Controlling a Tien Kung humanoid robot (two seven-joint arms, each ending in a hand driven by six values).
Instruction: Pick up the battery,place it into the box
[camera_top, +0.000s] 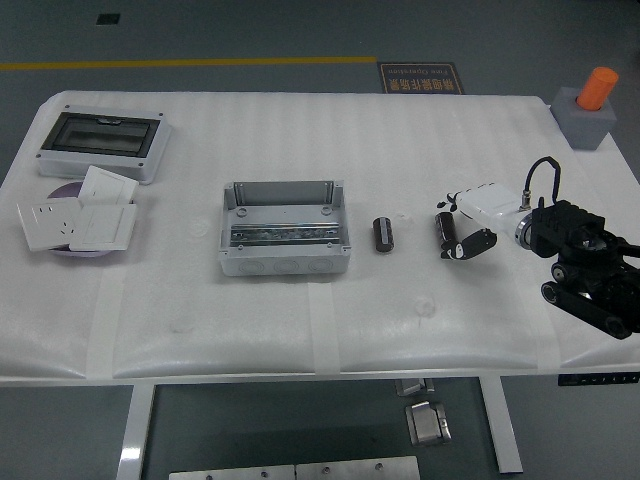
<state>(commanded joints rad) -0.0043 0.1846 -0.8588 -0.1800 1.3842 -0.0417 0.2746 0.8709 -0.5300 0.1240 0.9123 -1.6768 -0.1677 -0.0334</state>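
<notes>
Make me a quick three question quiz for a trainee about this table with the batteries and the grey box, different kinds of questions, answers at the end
1. True or false: a battery already lies inside the open grey box.
2. Multiple choice: which battery is nearer the right hand? A) the battery nearest the box B) the battery by the white adapter C) both equally
3. Short answer: what stands on the grey block at the table's far right corner?

Key:
1. False; the box's inside shows only a metal rail, and both batteries lie on the table to its right.
2. B.
3. An orange cylinder, upright.

The left hand is out of view.
</notes>
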